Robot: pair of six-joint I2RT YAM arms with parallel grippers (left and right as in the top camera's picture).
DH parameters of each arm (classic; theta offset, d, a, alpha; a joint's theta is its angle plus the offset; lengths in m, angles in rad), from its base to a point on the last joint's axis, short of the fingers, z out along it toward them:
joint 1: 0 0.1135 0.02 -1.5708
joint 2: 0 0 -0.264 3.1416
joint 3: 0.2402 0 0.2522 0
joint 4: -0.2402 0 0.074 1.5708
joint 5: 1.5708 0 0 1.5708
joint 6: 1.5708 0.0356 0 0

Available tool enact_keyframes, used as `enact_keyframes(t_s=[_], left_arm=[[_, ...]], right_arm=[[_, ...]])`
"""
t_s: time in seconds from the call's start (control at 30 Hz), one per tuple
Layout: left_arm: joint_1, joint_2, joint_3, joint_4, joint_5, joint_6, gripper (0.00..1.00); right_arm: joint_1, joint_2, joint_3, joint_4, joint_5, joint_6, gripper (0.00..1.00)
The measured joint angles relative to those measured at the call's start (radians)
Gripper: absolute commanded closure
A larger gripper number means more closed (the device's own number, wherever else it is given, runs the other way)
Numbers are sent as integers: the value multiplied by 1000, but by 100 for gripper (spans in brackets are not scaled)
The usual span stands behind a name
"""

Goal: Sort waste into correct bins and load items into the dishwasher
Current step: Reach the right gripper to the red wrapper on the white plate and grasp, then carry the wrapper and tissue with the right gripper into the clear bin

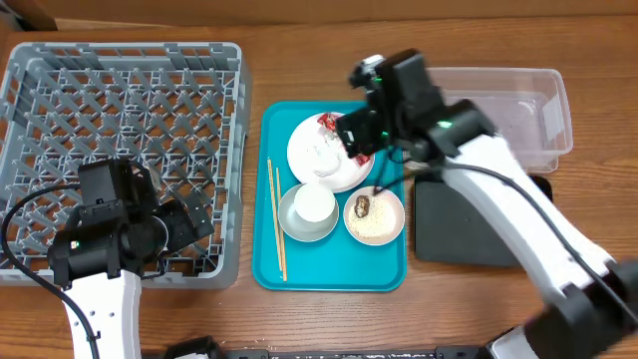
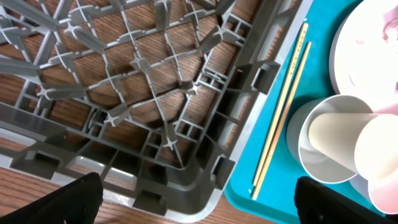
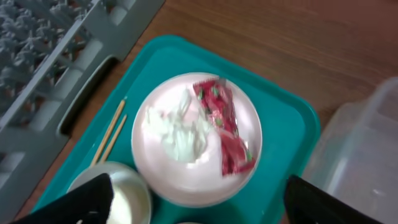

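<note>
A white plate on the teal tray holds a red wrapper and a white tissue. My right gripper is open and empty above the plate, with the wrapper between its fingers' line of view. A white cup sits in the white bowl. A pinkish bowl holds rice and a brown lump. Chopsticks lie along the tray's left side. My left gripper is open and empty over the front right corner of the grey dish rack.
The teal tray lies between the rack and the bins. The clear tub stands at the back right, and the black tray lies in front of it. The left wrist view shows the rack corner, chopsticks and cup.
</note>
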Motion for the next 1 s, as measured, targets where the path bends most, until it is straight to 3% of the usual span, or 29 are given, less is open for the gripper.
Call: enact_keyframes(t_s=[0.23,0.5,0.57,0.6,0.7,0.9,1.0], left_arm=[[0,0,0,0,0,0,0],[0,0,0,0,0,0,0],[0,0,0,-4,0,0,0],[0,0,0,-5,0,0,0],[0,0,0,-5,0,0,0],[0,0,0,-5,0,0,0],[0,0,0,-5,0,0,0]], right_arm=[[29,233,2,208,30,-23,19],[29,408,2,266,47,-25,31],[29,436,2,274,66,-23,50],[29,439,2,275,71,-21,68],[29,439,3,275,95,-17,96],[29,409,3,223,104,17,96],[29,282,3,186,105,29,96]])
